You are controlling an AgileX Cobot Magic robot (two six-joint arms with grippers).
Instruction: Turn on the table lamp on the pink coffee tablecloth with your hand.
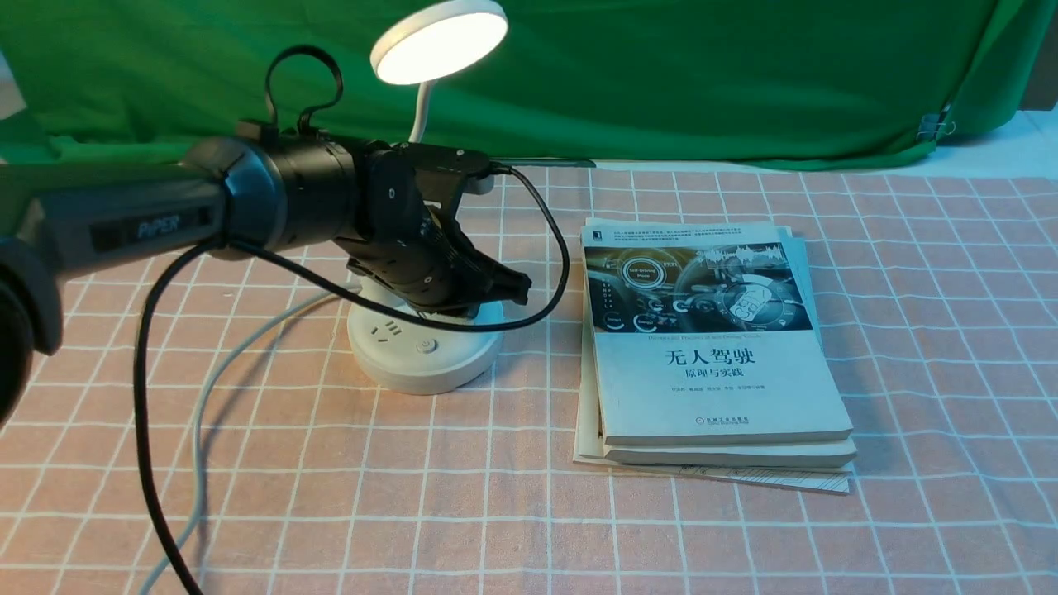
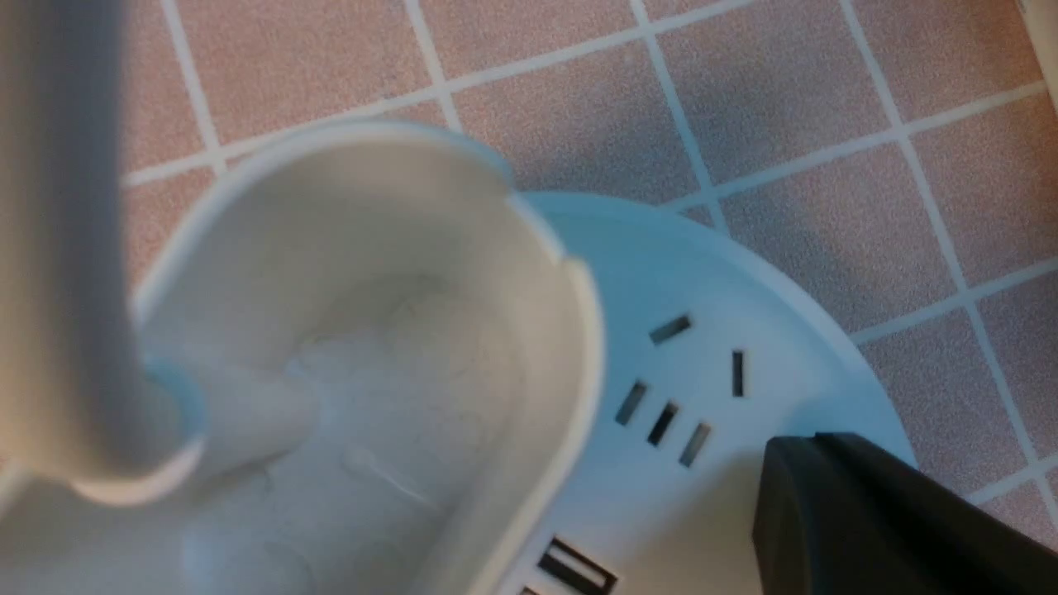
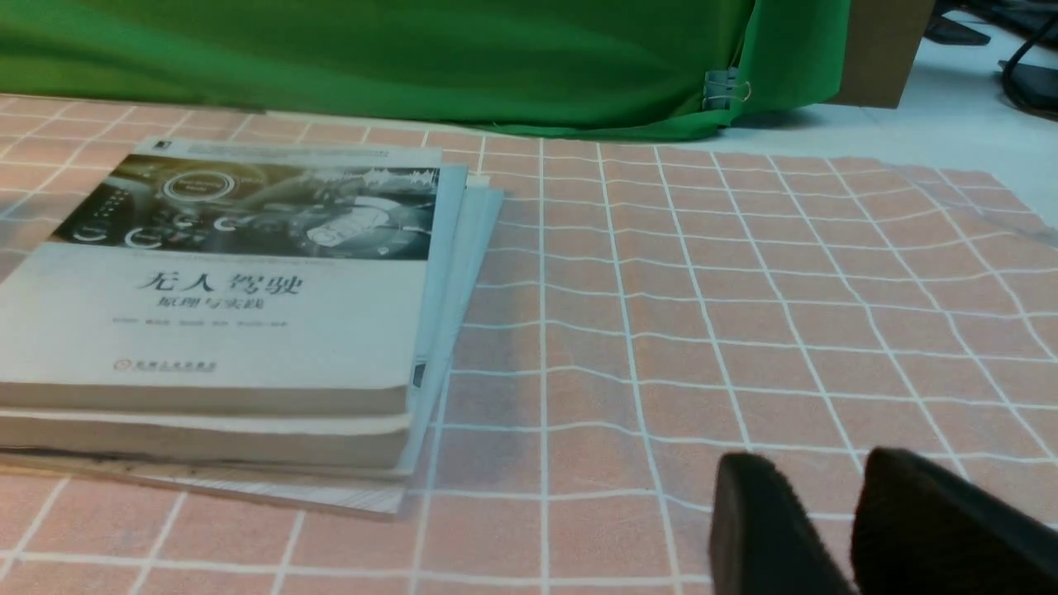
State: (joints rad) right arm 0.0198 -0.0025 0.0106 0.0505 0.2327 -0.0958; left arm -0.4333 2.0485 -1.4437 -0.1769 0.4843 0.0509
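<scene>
Hand [image 1: 521,289], fingers [image 1: 496,281] together, over table lamp [image 1: 430,364].

We see the pink gridded tablecloth [image 1: 744,512] spread flat over the tabletop, w/ the white table lamp [image 1: 426,351] standing on its round base left of centre, its grey cord [image 1: 207,397] trailing twd the near-left edge, a stack of books [image 1: 711,372] lying near the base on its right, & bare white tabletop [image 1: 1000,153] past the far-right corner.

Salmon-pink gridded fabric tablecloth [image 1: 744,529] covered the table, white plastic disc-headed lamp [image 1: 438,37] shone downward, black pointed left gripper [image 1: 522,289] hovered closed over its base, stacked white paperbacks [image 1: 711,364] lay alongside.
</scene>
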